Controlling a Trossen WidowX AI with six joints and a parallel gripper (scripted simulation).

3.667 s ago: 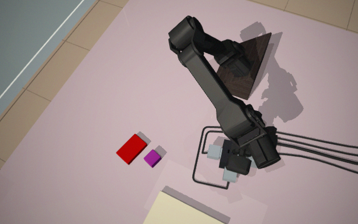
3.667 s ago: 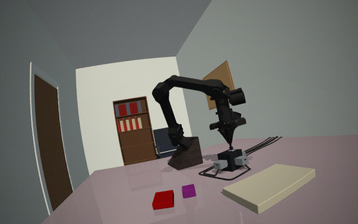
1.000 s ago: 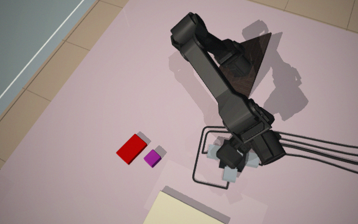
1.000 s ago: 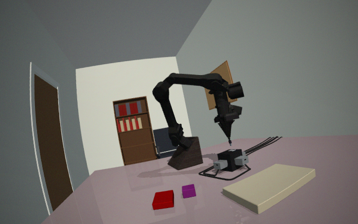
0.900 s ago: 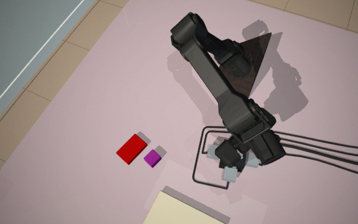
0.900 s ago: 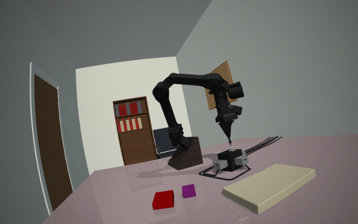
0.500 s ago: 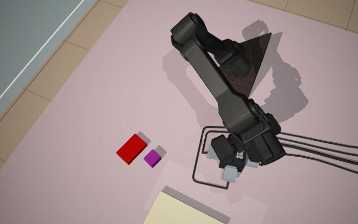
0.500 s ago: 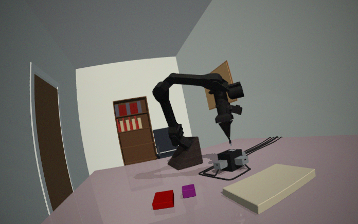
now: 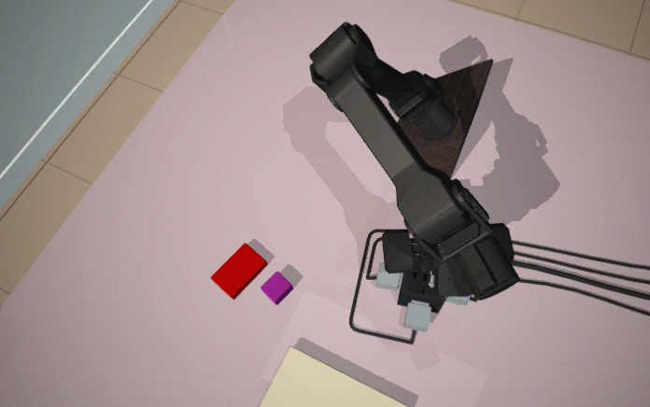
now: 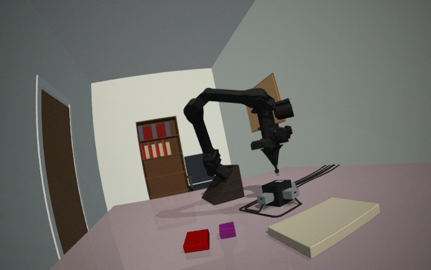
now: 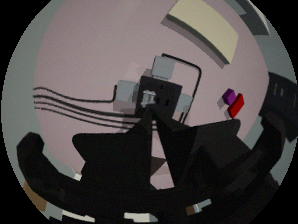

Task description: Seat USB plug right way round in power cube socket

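The black power cube (image 9: 411,296) (image 10: 278,194) (image 11: 172,93) stands on the table with pale grey plugs in its sides. My gripper (image 10: 276,168) (image 11: 153,115) points down and is shut on the USB plug (image 10: 277,171). The plug's dark body is between the fingertips and its silver end points down, slightly tilted. In the exterior view a gap shows between that end and the pale metal socket (image 10: 278,181) on the cube's top. The arm hides the fingertips in the top view. Which way round the plug faces cannot be told.
Black cables (image 9: 580,256) (image 10: 313,176) (image 11: 65,102) run from the cube and loop around it. A cream slab (image 9: 331,378) (image 10: 324,224) (image 11: 205,29), a red block (image 9: 238,271) (image 10: 196,240) (image 11: 236,106) and a purple block (image 9: 276,287) (image 10: 227,230) (image 11: 229,96) lie nearby.
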